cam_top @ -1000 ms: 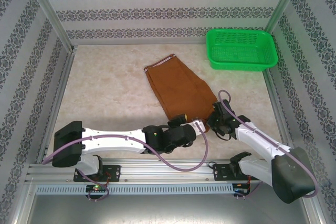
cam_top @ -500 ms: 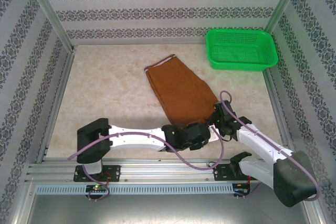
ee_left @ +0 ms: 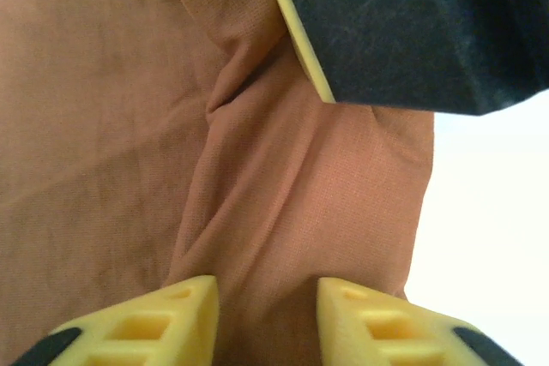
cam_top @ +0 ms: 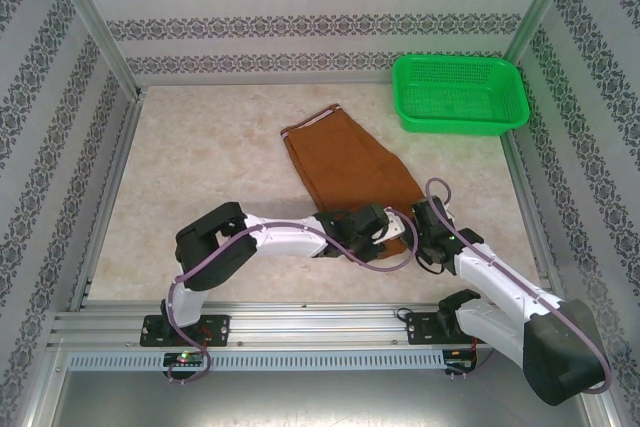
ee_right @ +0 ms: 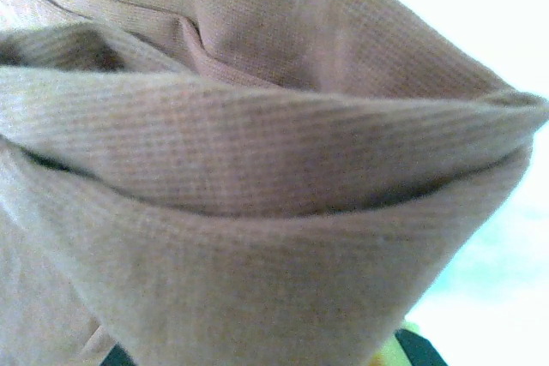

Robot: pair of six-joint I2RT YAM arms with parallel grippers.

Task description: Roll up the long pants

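The long pants (cam_top: 345, 162), rust-brown and folded flat, lie in the middle of the table with the waistband at the far end. Both grippers meet at their near end. My left gripper (cam_top: 390, 230) reaches in from the left. In the left wrist view its yellow fingers (ee_left: 163, 315) are apart around a raised fold of the cloth (ee_left: 283, 212). My right gripper (cam_top: 425, 219) sits just to the right, shut on the pants' near edge. In the right wrist view the lifted cloth (ee_right: 257, 152) curls over and hides its fingers. The right gripper's dark finger (ee_left: 412, 23) shows at the top of the left wrist view.
A green basket (cam_top: 460, 94) stands at the far right corner of the table. Patterned walls and metal posts close in the left, back and right sides. Bare tabletop (cam_top: 200, 167) lies left of the pants.
My left arm has swung right and forward to the pants' near end, beside the right gripper. The near end has stayed about where it was.
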